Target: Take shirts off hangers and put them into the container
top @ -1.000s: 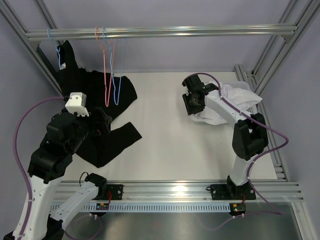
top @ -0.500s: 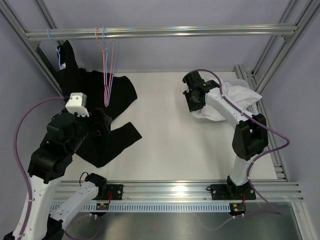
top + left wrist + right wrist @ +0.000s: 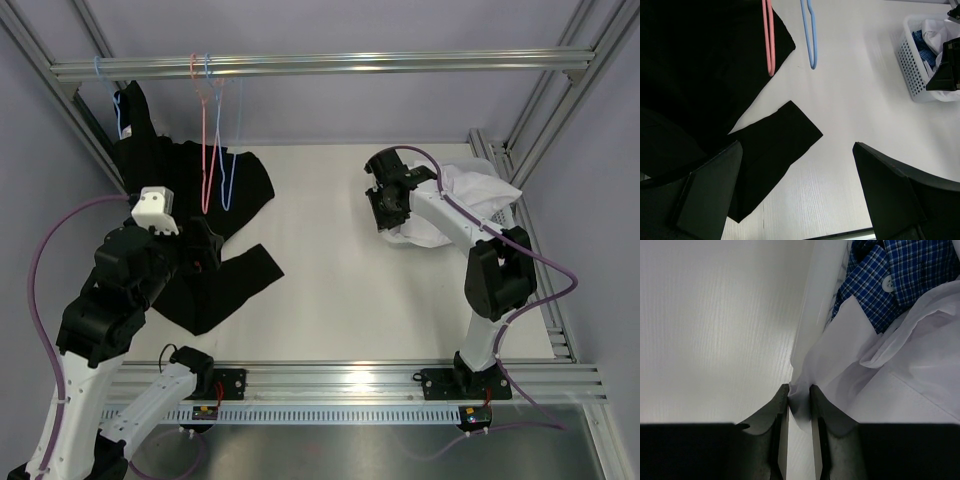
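Note:
My right gripper (image 3: 799, 392) is shut on a fold of the white shirt (image 3: 880, 365), next to the blue checked shirt (image 3: 895, 275). From above, the right gripper (image 3: 386, 205) sits at the left edge of the white shirt (image 3: 470, 195), which is heaped over the container (image 3: 912, 75). The black shirt (image 3: 215, 180) lies spread on the table at the left, with its upper part still on a light blue hanger (image 3: 118, 118) on the rail. A pink hanger (image 3: 205, 150) and a blue hanger (image 3: 228, 165) hang bare. My left gripper (image 3: 205, 245) hovers open above the black shirt's sleeve (image 3: 775, 140).
An aluminium rail (image 3: 400, 64) crosses the back and carries the hangers. Frame posts run along both sides. Bare white tabletop (image 3: 330, 250) lies between the two shirts. The arm bases stand at the near edge.
The right gripper has shut on the white shirt's fold and shifted slightly. The bare hangers have swung a little to the left. The left arm has not moved.

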Robot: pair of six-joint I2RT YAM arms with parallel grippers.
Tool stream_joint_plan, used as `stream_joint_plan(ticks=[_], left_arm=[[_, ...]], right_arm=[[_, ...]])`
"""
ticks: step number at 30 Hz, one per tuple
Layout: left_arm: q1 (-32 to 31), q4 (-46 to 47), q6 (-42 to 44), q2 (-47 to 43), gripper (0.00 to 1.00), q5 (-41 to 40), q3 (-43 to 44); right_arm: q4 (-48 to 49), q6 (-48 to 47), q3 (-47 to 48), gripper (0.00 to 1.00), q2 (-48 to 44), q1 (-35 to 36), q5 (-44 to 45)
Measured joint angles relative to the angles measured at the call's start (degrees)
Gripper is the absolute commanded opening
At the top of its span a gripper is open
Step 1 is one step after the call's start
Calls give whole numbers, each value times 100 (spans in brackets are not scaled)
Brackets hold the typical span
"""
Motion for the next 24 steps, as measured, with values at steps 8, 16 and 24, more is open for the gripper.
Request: stream_joint_plan(ticks=[8,16,24], left_arm=[[0,0,-2,0,99,0,0],[0,0,-2,0,99,2,0],[0,0,-2,-2,99,2,0]], right_arm=[[46,7,-2,48,2,-2,-105],[13,11,22,47,0,-15,-109],[-28,11,81,45,-24,-111,-109]])
